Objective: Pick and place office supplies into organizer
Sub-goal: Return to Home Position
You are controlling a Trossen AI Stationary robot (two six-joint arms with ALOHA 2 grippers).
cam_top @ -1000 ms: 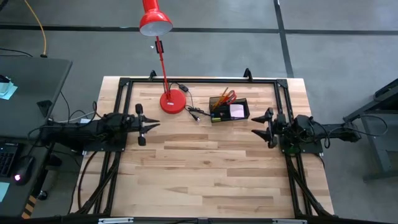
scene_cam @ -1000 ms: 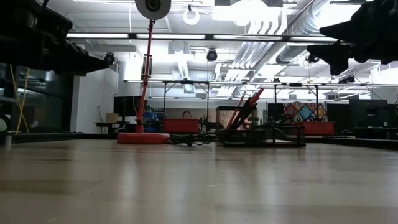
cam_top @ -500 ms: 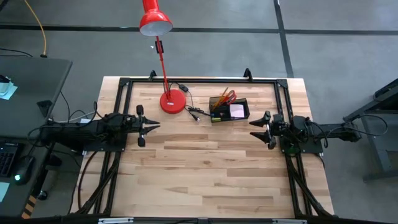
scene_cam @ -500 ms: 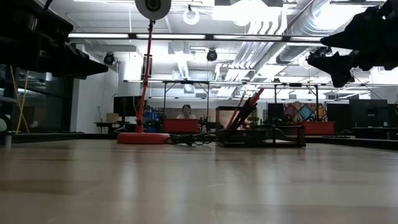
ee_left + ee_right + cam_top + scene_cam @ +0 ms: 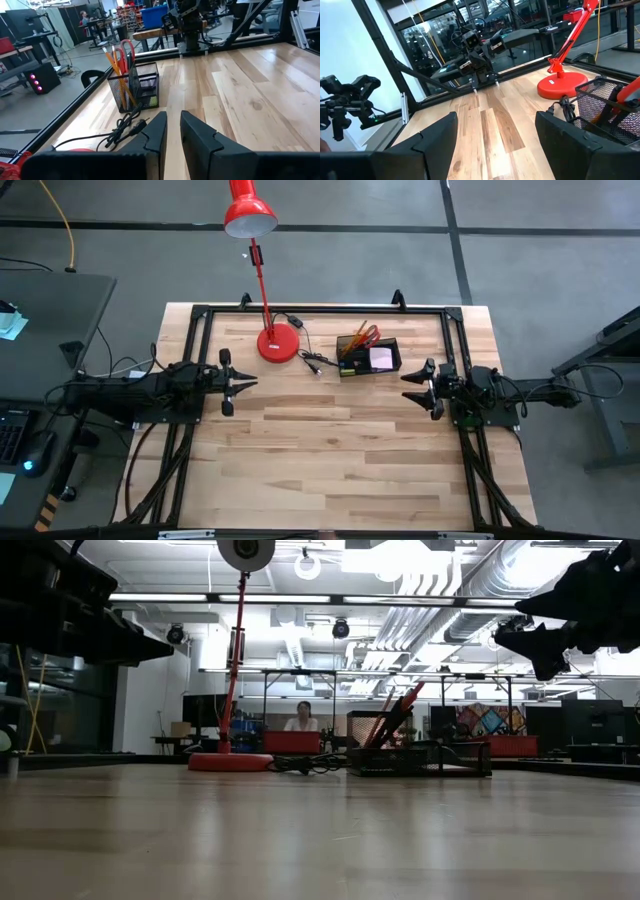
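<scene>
Both arms sit pulled back at the table's sides. Left gripper [image 5: 172, 120] is nearly closed on nothing; right gripper [image 5: 495, 130] is spread wide and empty.

The black wire-mesh desk organizer [image 5: 145, 87] stands at the far middle of the wooden table [image 5: 330, 450], right of the red desk lamp [image 5: 278, 343]. It holds the red-handled scissors [image 5: 127, 50], thin orange pencils [image 5: 114, 62] and a pink sticky-note pad [image 5: 381, 358].

All likely light. Scissors are stiff, so grab at the handles. Pencils are thin and could roll. The pad is a soft paper stack, best pinched by its edges.

No readable writing or brands.
</scene>
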